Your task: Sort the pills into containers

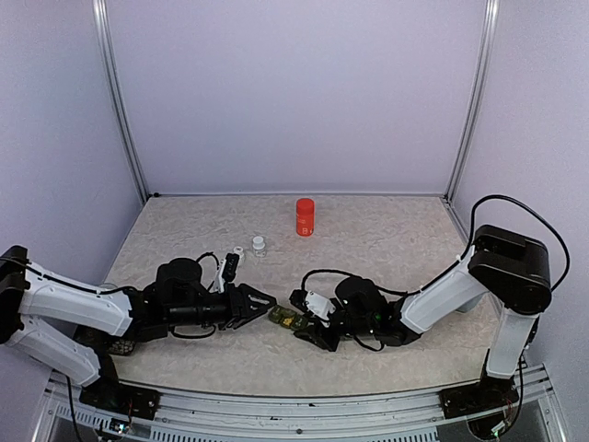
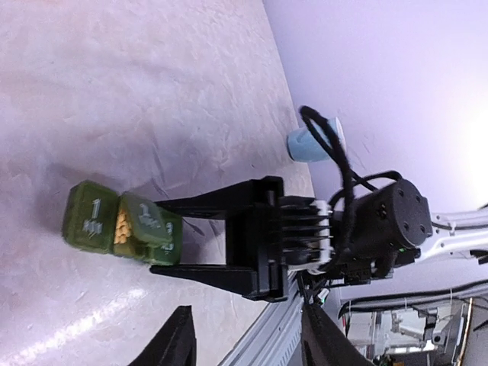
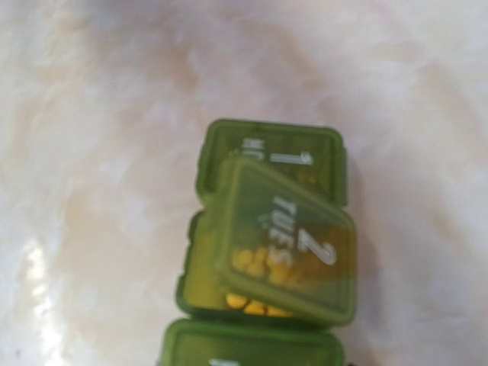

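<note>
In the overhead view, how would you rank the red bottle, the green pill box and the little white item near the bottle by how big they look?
Largest, about alike: red bottle and green pill box; the box shows only in part, so no ranking between them.
Smallest: white item.

The top camera looks down from above and behind the arm bases [image 1: 110, 398] over the whole table [image 1: 386, 241]. The left wrist camera, rolled sideways, views the containers [image 2: 122, 225] from nearby; the right wrist camera hangs close above them. All three share the containers [image 1: 288, 319] [image 3: 267, 236].
</note>
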Robot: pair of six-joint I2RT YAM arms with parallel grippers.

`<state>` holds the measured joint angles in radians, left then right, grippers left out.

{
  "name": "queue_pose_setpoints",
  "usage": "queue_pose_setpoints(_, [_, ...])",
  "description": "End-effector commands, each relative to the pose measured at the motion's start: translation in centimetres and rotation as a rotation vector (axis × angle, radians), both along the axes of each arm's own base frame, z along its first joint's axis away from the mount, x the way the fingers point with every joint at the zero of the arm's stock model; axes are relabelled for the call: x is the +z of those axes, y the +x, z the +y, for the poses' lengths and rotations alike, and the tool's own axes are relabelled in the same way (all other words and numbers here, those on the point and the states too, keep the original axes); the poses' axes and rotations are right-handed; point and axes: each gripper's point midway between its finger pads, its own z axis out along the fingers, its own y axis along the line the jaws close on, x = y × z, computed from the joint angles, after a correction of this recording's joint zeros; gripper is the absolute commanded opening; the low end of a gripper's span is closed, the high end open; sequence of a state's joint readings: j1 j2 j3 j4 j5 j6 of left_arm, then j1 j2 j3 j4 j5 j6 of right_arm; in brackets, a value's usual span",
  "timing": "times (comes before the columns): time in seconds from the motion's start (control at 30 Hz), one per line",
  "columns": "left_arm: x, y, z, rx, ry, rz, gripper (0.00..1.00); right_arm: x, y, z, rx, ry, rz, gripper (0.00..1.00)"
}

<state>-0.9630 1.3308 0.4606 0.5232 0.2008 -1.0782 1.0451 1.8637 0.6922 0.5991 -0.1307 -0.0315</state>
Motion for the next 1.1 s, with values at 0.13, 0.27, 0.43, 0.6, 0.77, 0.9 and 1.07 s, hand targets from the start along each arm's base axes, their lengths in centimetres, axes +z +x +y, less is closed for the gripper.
queue_pose_setpoints(0.13, [-3.2,0.3,0.8,0.111,0.079,0.079,0.58,5.3,1.4,-0.3,-0.130,0.087,-0.109,0.38])
queue_pose_setpoints(0.27, [-2.8,0.8,-0.3,0.102,0.060,0.057,0.65,6.1,1.4,-0.3,-0.142,0.099,-0.112,0.38])
queue_pose_setpoints(0.43, [-1.3,1.7,-0.9,0.118,0.015,0.010,0.75,6.4,1.3,-0.1,-0.149,0.098,-0.105,0.38])
queue_pose_setpoints(0.6, [-0.2,2.2,-1.1,0.139,-0.030,-0.020,0.99,6.7,1.1,0.0,-0.152,0.109,-0.096,0.37])
queue_pose_setpoints(0.77, [-0.3,2.7,-1.4,0.164,-0.047,-0.012,0.99,7.6,0.9,0.2,-0.149,0.131,-0.097,0.37])
queue_pose_setpoints(0.9, [-0.5,3.0,-2.2,0.156,-0.068,0.002,0.99,8.0,0.6,0.4,-0.144,0.140,-0.097,0.37])
queue_pose_setpoints(1.07, [-0.3,3.8,-3.2,0.153,-0.090,0.005,0.99,8.5,0.3,0.6,-0.136,0.146,-0.098,0.37])
